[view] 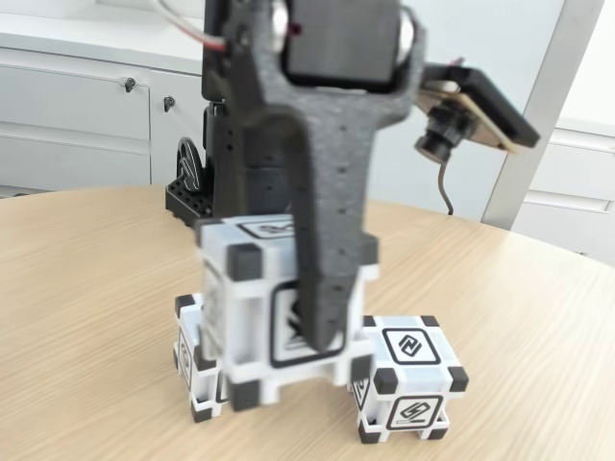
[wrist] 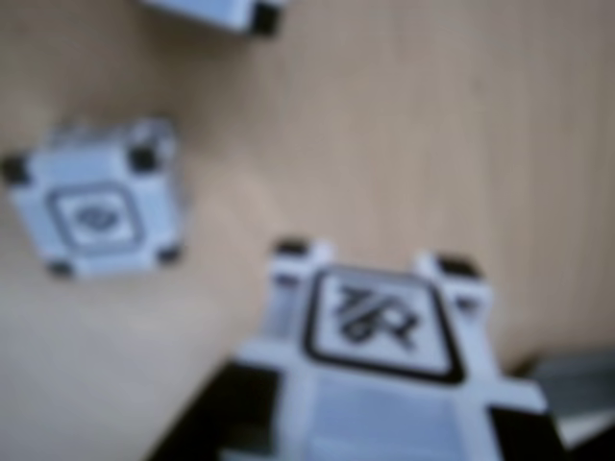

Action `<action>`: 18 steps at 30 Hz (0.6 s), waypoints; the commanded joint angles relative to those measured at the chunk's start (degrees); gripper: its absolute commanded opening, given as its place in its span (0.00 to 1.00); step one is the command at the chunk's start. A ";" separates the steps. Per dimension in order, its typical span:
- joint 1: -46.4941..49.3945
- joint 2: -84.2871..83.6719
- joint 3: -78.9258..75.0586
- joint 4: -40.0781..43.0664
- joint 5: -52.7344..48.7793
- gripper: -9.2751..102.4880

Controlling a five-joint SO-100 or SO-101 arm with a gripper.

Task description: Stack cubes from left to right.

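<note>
My gripper (view: pixel 307 336) is shut on a white cube (view: pixel 245 288) with black corners, one dark finger running down its front glyph face. The held cube looks blurred and hangs just above the wooden table, in front of a second cube (view: pixel 189 360) that it partly hides. A third cube (view: pixel 411 379) rests on the table to the right. In the wrist view the held cube (wrist: pixel 375 327) sits at the bottom, apart from a cube (wrist: pixel 96 202) on the left and another cube (wrist: pixel 216 12) cut off by the top edge.
The arm's black base (view: pixel 192 187) stands at the back of the round wooden table (view: pixel 86 279). White cabinets (view: pixel 77 106) line the wall behind. The wrist camera (view: pixel 471 110) sticks out at upper right. Bare wood lies to the left and far right.
</note>
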 commanded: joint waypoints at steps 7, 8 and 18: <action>5.45 4.31 -0.97 6.94 -3.16 0.23; 5.54 4.31 -0.97 7.56 -3.25 0.23; 5.54 4.31 -0.88 8.17 -6.15 0.23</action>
